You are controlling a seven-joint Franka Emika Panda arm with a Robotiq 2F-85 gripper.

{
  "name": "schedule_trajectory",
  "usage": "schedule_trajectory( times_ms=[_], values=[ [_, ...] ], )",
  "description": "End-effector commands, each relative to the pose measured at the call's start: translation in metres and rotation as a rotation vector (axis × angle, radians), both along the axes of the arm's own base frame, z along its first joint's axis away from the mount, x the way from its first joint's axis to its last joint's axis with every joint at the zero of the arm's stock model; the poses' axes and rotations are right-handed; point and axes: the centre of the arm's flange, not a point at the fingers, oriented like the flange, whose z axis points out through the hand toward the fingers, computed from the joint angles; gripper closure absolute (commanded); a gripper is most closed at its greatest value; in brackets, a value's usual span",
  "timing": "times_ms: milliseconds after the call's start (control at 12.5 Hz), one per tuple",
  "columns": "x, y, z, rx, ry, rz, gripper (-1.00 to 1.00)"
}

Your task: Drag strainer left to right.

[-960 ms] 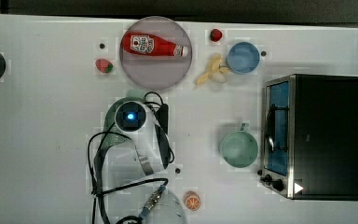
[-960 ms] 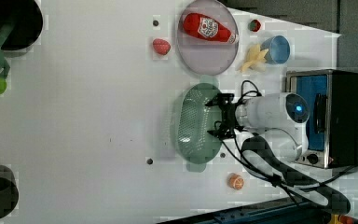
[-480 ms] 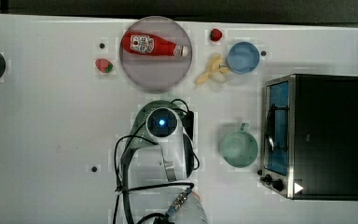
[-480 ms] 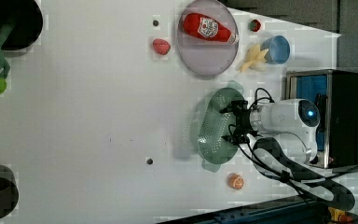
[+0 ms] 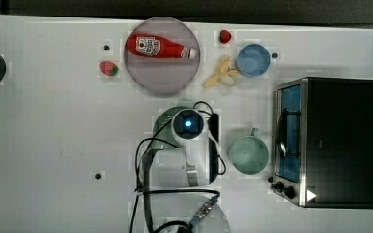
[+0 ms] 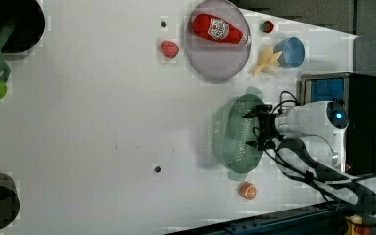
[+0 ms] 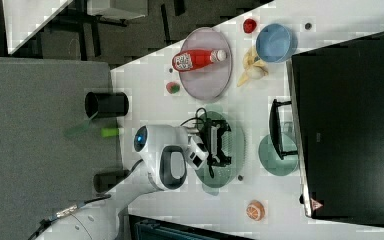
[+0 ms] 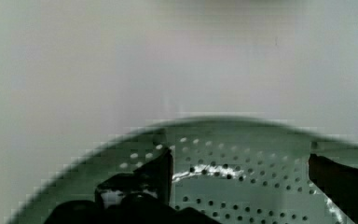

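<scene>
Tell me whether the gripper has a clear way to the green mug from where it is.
Probably not directly: the open gripper sits down inside the strainer, so the strainer's wall lies between it and the mug. Lifted out first, the way looks free.

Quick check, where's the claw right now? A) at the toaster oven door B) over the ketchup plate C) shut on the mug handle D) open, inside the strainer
D: in the left view the claw sits spread wide over the strainer, and the wrist view shows its fingers down on the holed base.
</scene>
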Motion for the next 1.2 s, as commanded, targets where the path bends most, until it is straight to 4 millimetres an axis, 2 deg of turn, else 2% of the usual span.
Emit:
schedule_trajectory(
  times_ms=[80, 400, 560, 720, 800, 960, 1200],
  values=[
    [0.003, -0.043, 0.013, -0.021, -0.033, 0.024, -1.00],
    [0.001, -0.068, 0.015, -0.032, -0.037, 0.032, -1.00],
    [0.005, -0.068, 0.021, -0.029, -0.051, 0.062, -1.00],
    [0.013, -0.059, 0.044, -0.009, -0.077, 0.213, -1.00],
    [0.018, -0.053, 0.063, 0.000, -0.092, 0.306, -1.00],
    [0.026, -0.044, 0.113, 0.011, -0.118, 0.470, -1.00],
    [0.025, -0.031, 0.207, 0.021, -0.114, 0.567, -1.00]
  ],
)
